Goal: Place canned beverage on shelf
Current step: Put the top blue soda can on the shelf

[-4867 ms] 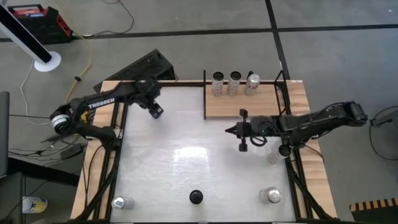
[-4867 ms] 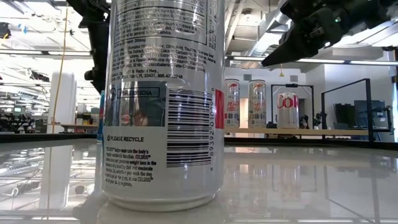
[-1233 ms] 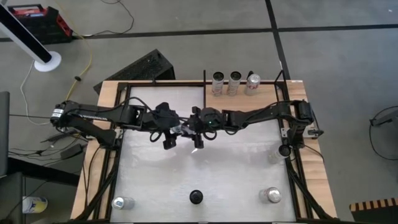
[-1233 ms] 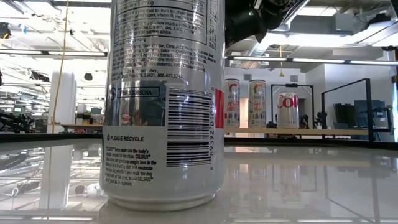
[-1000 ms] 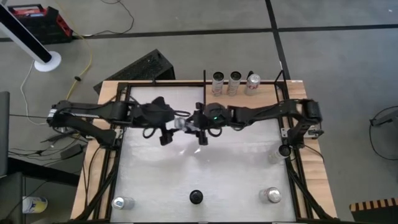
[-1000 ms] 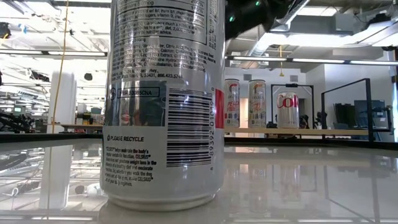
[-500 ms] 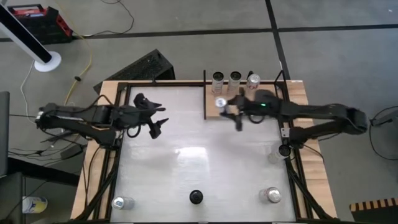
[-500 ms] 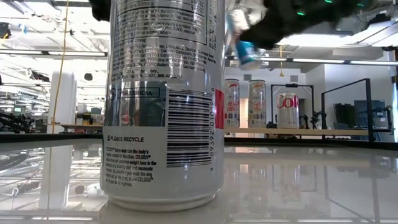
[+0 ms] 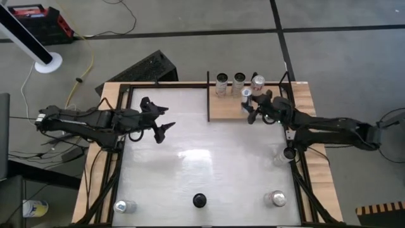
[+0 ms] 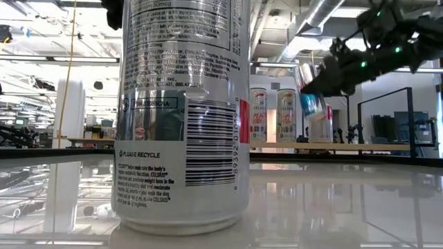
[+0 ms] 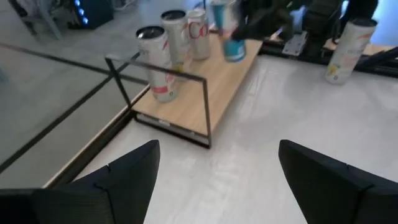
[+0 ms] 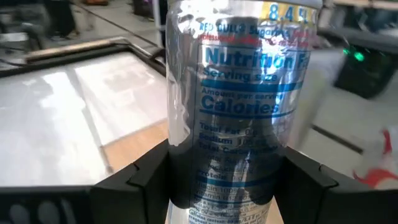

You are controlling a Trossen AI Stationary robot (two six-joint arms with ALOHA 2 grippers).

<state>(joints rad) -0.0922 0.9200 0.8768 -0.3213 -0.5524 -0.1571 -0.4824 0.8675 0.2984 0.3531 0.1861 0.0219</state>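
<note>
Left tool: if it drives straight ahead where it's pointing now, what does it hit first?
Probably the shelf: the left tool hangs open over the table, pointing toward it, and the black rod frame at the near end comes first. Depth is unclear; it may pass over.

Even, bright overhead light fills the high view, and the glossy bench (image 9: 209, 183) throws back a soft white patch of glare near its middle. Shadows under the arms are faint and short. In the low view the ceiling strip lights (image 10: 41, 59) of the room behind burn nearly white, and the bench surface mirrors them (the big near can (image 10: 183, 111) is sharp enough to read its barcode). The raised can (image 10: 311, 93) over the shelf (image 10: 332, 146) is smeared by motion blur, as is the right end effector (image 10: 325, 83) around it. In the right wrist view the lettering on that can stays legible while the background goes soft.
</note>
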